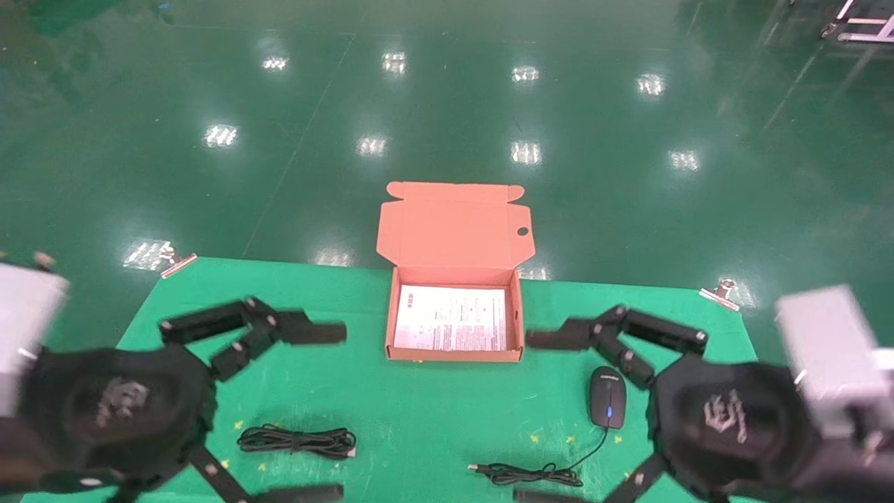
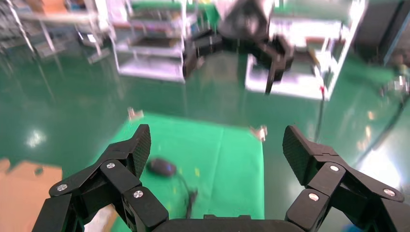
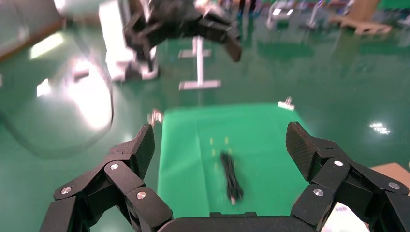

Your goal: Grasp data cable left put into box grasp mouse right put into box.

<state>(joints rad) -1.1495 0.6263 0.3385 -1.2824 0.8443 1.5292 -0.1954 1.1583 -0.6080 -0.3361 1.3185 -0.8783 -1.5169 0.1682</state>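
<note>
Seen from the head camera, the box (image 1: 454, 318) sat open at the far middle of the green table (image 1: 391, 405), its flap lid raised behind it and a white printed sheet (image 1: 452, 318) lying flat inside. Nearer the robot, on its left, the data cable (image 1: 297, 441) lay in a long looped bundle on the cloth, and the left gripper (image 1: 307, 412) hung above that side with its jaws spread wide, holding nothing. On the right, the mouse (image 1: 607, 396) rested well apart from the box and nearer the robot, its thin cord (image 1: 545, 471) trailing toward the robot to a small coil, while the right gripper (image 1: 538, 419) hung over it, jaws likewise spread wide and empty. From the left wrist, the left gripper (image 2: 217, 154) showed both fingers (image 2: 138, 150) far apart, with the mouse (image 2: 161, 167) on the cloth between them farther off, a corner of the box (image 2: 24, 188) at one side, and the other arm's gripper (image 2: 241, 53) hanging beyond. From the right wrist, the right gripper (image 3: 220, 152) was equally wide, the data cable (image 3: 231, 176) lying on the cloth well apart from its fingers (image 3: 309, 152), and the left gripper (image 3: 188, 24) hung farther off.
</note>
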